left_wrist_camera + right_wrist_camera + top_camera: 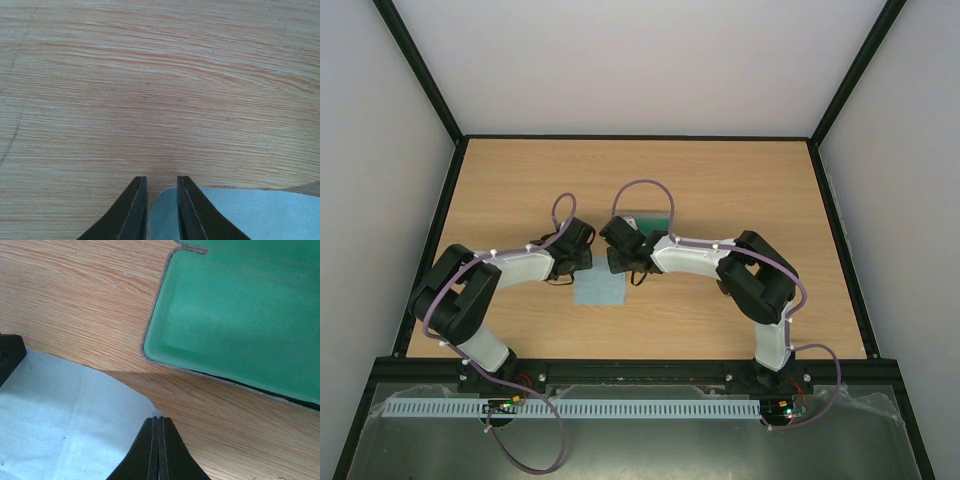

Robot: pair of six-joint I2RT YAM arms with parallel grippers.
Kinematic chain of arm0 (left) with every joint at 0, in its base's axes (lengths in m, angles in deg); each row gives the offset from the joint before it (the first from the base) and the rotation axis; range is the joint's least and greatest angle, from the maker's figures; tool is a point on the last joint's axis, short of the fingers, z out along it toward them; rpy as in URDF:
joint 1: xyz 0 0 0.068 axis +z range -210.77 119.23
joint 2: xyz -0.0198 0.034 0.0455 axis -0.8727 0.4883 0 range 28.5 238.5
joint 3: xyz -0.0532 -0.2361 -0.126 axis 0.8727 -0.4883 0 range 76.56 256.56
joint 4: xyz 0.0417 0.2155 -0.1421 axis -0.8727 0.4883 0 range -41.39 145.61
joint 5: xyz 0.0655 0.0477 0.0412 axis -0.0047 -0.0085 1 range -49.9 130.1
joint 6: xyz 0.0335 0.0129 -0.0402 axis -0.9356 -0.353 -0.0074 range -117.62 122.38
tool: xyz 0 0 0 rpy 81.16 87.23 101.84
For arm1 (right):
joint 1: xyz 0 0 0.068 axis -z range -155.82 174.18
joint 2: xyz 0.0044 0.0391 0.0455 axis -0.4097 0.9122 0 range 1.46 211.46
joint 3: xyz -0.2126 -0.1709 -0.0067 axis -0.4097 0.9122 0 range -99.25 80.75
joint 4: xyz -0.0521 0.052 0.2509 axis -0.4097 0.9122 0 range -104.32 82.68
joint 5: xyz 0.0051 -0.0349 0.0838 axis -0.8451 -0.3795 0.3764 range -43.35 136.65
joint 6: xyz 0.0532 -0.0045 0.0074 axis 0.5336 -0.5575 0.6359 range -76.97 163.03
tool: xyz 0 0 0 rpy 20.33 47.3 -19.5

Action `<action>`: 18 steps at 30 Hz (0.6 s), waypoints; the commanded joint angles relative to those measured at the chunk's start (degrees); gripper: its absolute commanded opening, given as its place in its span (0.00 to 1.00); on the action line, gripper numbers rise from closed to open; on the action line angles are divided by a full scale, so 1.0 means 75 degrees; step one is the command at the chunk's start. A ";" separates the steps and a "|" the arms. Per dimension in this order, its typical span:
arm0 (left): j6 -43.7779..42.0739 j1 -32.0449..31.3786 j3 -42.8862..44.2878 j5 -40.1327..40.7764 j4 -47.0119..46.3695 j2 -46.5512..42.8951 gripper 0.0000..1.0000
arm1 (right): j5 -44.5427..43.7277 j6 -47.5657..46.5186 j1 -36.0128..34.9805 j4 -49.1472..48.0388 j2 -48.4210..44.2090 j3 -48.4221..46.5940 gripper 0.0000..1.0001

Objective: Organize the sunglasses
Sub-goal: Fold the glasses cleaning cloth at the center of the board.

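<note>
The light blue cloth (598, 291) lies on the table between the two grippers. My right gripper (158, 419) is shut, pinching a raised corner of the cloth (65, 415). My left gripper (160, 177) stands narrowly open, with another cloth corner (250, 215) showing between and below its fingers. The grey case with green lining (240, 315) lies open just beyond the right gripper; in the top view the case (655, 218) is partly hidden by the right arm. The sunglasses do not show clearly; thin dark lines (558, 280) under the left wrist may be them.
Both arms reach in to the table's middle, the left gripper (586, 262) and the right gripper (622, 264) close together. Black frame rails border the wooden table (740, 190) on all sides.
</note>
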 commanded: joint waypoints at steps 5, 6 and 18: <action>0.0313 -0.0212 -0.0427 -0.0142 0.0715 0.0263 0.21 | -0.0055 -0.0004 0.0081 -0.0111 0.0057 0.0072 0.01; 0.0343 -0.0228 -0.0468 -0.0145 0.0719 0.0243 0.22 | -0.0046 -0.0004 0.0081 -0.0111 0.0058 0.0066 0.01; 0.0580 -0.0360 -0.0746 -0.0061 0.0818 0.0102 0.20 | -0.0008 0.0013 0.0100 -0.0151 0.0070 0.0111 0.01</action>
